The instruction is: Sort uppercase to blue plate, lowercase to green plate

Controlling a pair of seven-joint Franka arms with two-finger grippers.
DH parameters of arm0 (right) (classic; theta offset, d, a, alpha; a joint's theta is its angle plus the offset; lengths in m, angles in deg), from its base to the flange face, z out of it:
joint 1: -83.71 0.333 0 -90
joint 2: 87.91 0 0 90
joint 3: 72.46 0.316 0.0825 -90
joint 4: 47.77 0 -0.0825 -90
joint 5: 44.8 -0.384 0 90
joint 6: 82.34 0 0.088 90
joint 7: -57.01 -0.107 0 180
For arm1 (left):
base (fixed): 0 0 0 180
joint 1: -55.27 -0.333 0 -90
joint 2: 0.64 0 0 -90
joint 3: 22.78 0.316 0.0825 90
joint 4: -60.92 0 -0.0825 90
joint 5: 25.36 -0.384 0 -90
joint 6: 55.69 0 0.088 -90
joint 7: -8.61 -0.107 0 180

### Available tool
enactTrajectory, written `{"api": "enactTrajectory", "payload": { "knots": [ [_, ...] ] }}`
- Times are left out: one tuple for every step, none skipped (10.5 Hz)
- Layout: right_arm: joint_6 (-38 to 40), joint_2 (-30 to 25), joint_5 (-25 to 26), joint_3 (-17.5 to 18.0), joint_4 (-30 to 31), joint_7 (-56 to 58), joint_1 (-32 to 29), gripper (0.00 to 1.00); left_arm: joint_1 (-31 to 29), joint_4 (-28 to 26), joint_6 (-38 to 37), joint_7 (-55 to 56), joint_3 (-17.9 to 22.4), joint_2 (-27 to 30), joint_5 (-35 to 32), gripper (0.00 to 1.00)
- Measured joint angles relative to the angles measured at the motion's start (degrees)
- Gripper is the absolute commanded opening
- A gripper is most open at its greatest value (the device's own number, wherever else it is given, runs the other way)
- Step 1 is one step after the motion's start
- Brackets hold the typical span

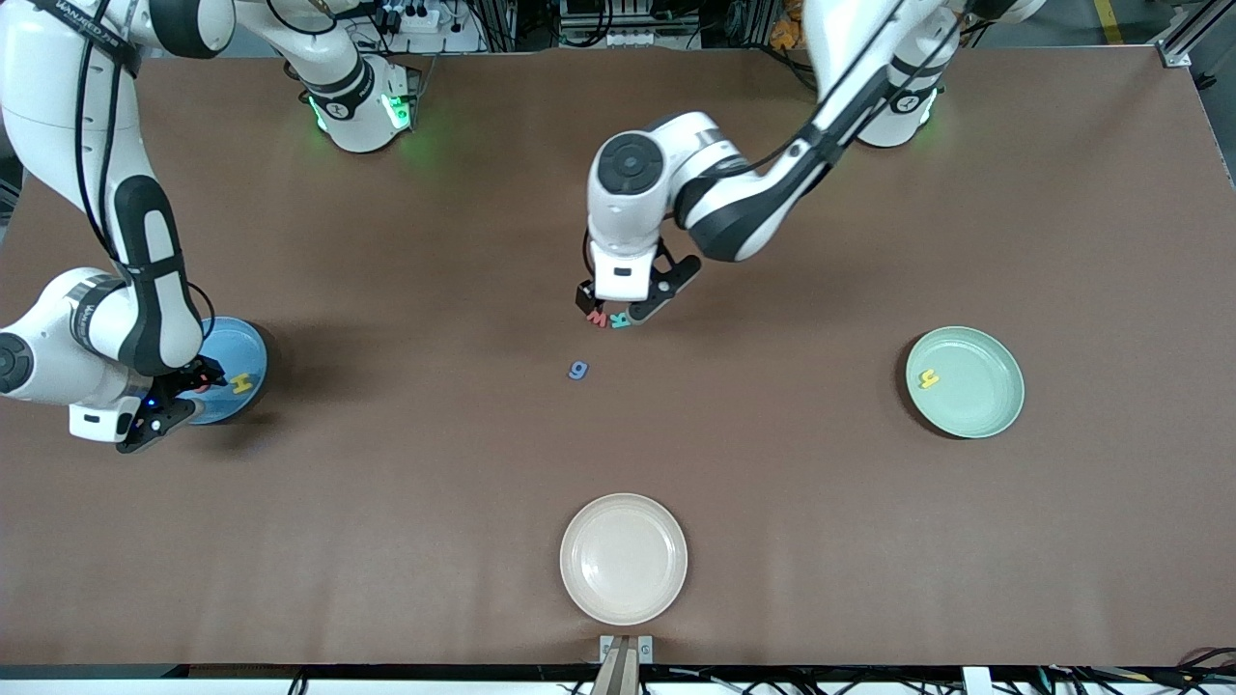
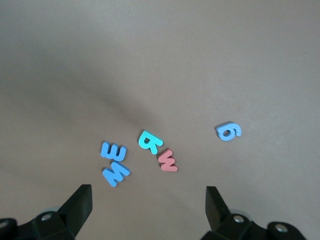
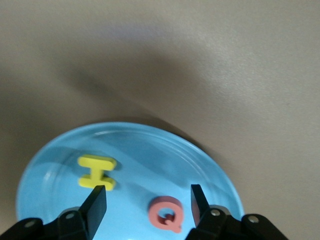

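Observation:
My right gripper (image 1: 183, 394) hangs open over the blue plate (image 1: 237, 343) at the right arm's end of the table. On that plate (image 3: 150, 150) lie the yellow H (image 3: 97, 172) and the red Q (image 3: 167, 214). The Q lies free between the fingers of the right gripper (image 3: 147, 202). My left gripper (image 1: 615, 309) is open above a cluster at mid-table. That cluster holds the red w (image 2: 168, 161), teal R (image 2: 149, 142), blue M (image 2: 115, 174) and a three-pronged blue letter (image 2: 114, 151). The blue g (image 1: 577, 370) lies apart, nearer the camera. The green plate (image 1: 966, 381) holds the yellow h (image 1: 929, 379).
A cream plate (image 1: 624, 558) sits near the table's front edge, in line with the letter cluster. Brown table surface spreads between the three plates. Both arm bases stand along the table's back edge.

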Motion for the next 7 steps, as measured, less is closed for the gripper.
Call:
{"api": "enactTrajectory", "payload": {
  "knots": [
    [2.3,-0.1,0.0,0.0,-0.9,-2.9,0.4,0.77,2.6,0.9,0.2,0.8,2.4,-1.7,0.0,1.00],
    [4.8,-0.2,0.0,0.0,-2.2,-5.9,0.8,0.84,4.2,1.6,0.9,1.0,3.7,-3.3,0.0,1.00],
    [7.4,-0.5,0.0,0.1,-3.6,-9.1,1.3,0.90,4.9,1.9,1.8,1.1,4.3,-4.5,0.0,1.00],
    [9.3,-0.8,0.0,0.1,-4.7,-12.4,1.8,0.97,5.1,2.1,2.9,1.1,4.7,-5.4,0.0,1.00],
    [10.0,-1.1,0.0,0.1,-5.3,-15.4,2.5,1.00,5.5,2.3,4.1,1.1,5.2,-6.1,0.0,1.00],
    [10.2,-1.2,-0.1,0.1,-5.6,-18.0,3.5,1.00,5.9,2.9,5.6,1.1,5.9,-6.8,0.0,1.00],
    [10.3,-1.3,-0.1,0.2,-5.8,-20.3,4.4,1.00,6.0,3.9,6.6,1.1,6.3,-7.8,0.0,1.00]
  ]
}}
